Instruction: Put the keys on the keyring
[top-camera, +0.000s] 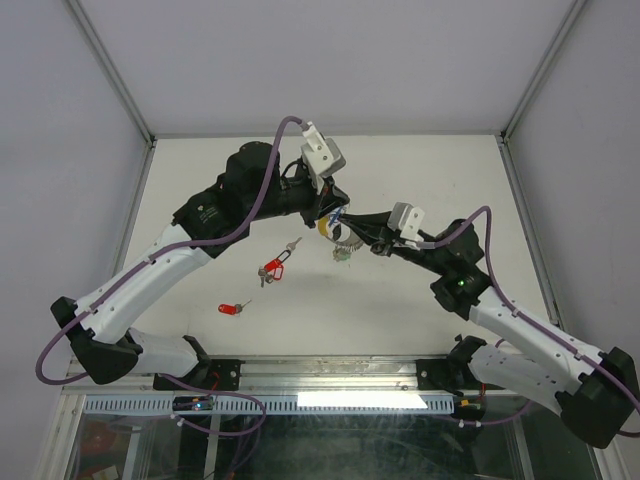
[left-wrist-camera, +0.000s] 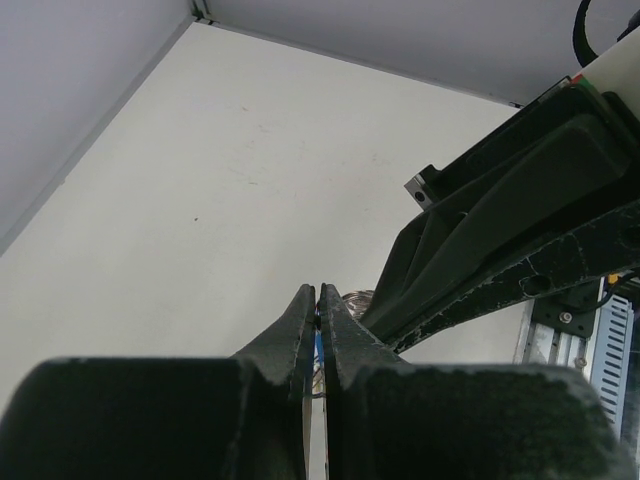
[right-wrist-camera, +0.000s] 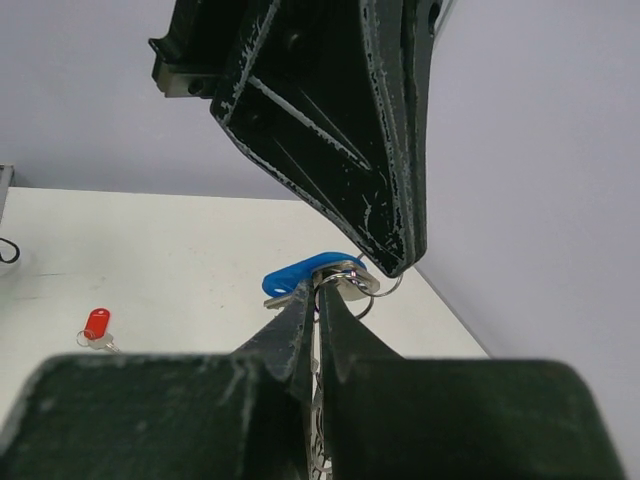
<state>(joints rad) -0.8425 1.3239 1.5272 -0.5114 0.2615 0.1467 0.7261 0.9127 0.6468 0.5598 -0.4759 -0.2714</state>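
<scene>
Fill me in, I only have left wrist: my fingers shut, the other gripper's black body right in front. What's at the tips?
Observer: Right wrist shows a blue plastic key tag jutting out where the left gripper and right gripper meet, right beside the thin silver wire keyring.
Operator: Anything hanging below?
Observer: Top view: a small greenish bunch dangles under the meeting point; too small to tell more.
Operator: Any keys lying loose?
Observer: Two lots of silver keys with red plastic tags: one just left of the grippers, another further left and nearer the arm bases.
</scene>
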